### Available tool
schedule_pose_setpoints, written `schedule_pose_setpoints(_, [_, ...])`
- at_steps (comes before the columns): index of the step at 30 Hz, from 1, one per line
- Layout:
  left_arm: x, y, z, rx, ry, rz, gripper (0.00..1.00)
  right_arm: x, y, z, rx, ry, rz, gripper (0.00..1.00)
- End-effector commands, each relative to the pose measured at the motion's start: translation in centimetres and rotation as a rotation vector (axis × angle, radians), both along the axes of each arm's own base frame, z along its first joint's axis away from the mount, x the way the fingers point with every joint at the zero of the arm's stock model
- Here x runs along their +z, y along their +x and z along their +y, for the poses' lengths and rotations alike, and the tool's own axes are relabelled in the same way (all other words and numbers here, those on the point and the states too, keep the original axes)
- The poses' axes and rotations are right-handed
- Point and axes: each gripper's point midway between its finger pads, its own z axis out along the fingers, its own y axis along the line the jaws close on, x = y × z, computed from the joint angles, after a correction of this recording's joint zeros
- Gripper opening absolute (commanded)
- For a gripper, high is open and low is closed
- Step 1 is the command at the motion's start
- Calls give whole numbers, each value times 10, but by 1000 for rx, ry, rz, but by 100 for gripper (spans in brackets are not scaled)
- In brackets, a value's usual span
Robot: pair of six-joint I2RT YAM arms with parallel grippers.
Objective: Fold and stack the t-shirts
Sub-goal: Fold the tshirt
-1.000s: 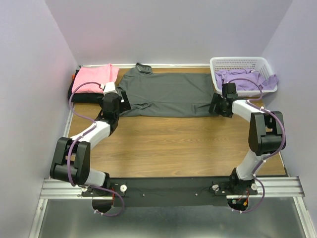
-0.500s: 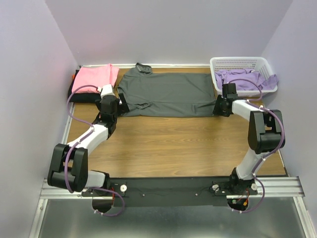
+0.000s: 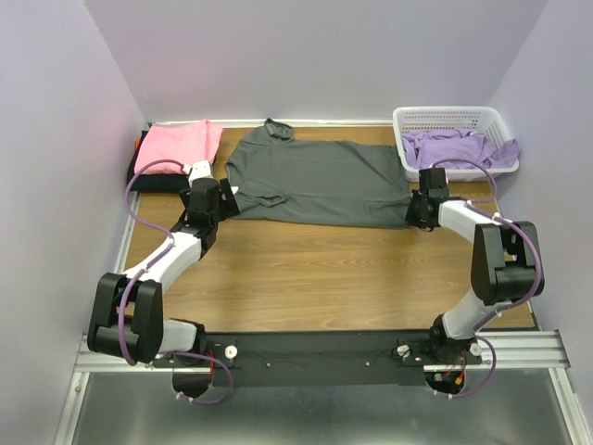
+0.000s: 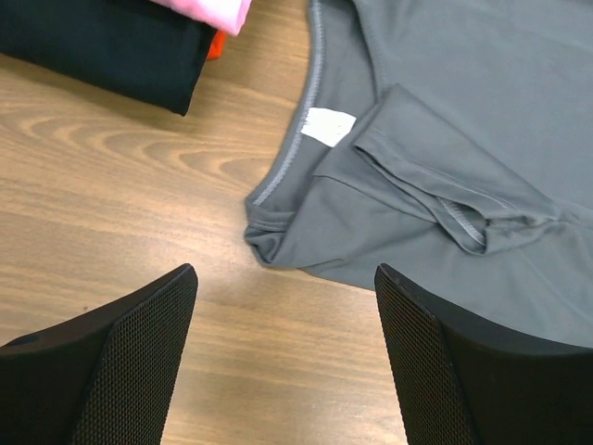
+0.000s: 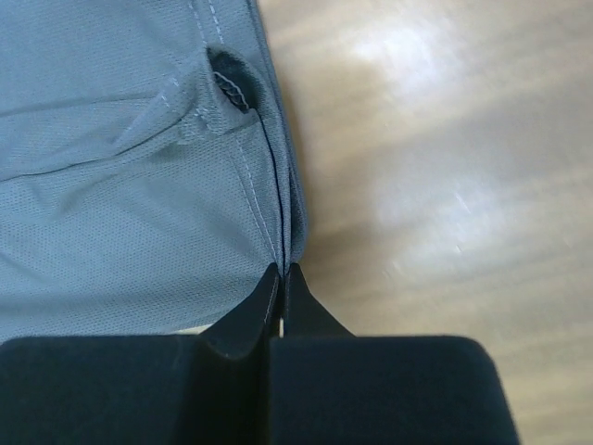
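The left pincer (image 4: 285,273) hangs spread over the grey shirt's (image 3: 320,181) near left corner. The right pincer (image 5: 281,271) is pressed together, pinching that shirt's right edge. The shirt lies flat on the far desk (image 3: 315,269). Far left, a pink shirt (image 3: 176,146) sits on a black shirt (image 4: 102,46). Far right, purple shirts (image 3: 459,148) fill the basket (image 3: 445,115).

Figure: my remote workspace, a laboratory test cell. Plain lavender partition walls (image 3: 324,56) box in a wood-grain table (image 3: 324,269). At 6 o'clock, an aluminium rail (image 3: 523,349) carries the black mounting plate (image 3: 315,350).
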Motion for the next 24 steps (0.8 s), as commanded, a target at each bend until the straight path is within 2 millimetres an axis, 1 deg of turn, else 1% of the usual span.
schedule_pose_setpoints(1, [6,1,5,9,53,22,84,8,-16,-16,-61,-53,3,3])
schedule_pose_setpoints(3, [2,0,2,-19,80,45,83,10,-17,-16,-62,-52,1,3])
schedule_pose_setpoints(5, [2,0,-1,-51,103,50,82,10,-17,-15,-61,-49,1,3])
schedule_pose_setpoints(7, [0,1,-1,-60,127,63,79,11,-16,-14,-58,-45,-2,3])
schedule_pose_setpoints(8, [-5,2,0,-63,143,84,77,10,-16,-14,-56,-43,2,3])
schedule_pose_setpoints(10, [-4,9,1,-57,172,90,77,11,-15,-12,-51,-35,1,3])
schedule_pose_setpoints(11, [-13,5,4,-51,190,135,76,10,-14,-12,-46,-33,1,3])
schedule_pose_setpoints(12, [-27,6,3,-65,197,181,76,11,-14,-11,-44,-30,-2,3])
schedule_pose_setpoints(13, [-27,11,-1,-87,199,187,77,13,-13,-10,-42,-26,-6,3])
schedule_pose_setpoints(14, [-33,14,-4,-106,198,207,76,14,-13,-10,-40,-23,-9,3])
schedule_pose_setpoints(15, [-51,12,-7,-126,201,266,76,15,-13,-9,-37,-24,-10,3])
schedule_pose_setpoints(16, [-52,17,-8,-132,206,275,76,15,-13,-9,-36,-23,-12,3])
schedule_pose_setpoints(19, [-64,16,-7,-129,225,329,75,19,-12,-9,-36,-18,-24,3])
schedule_pose_setpoints(24, [-63,12,-6,-122,225,323,71,21,-10,-8,-35,-17,-30,3])
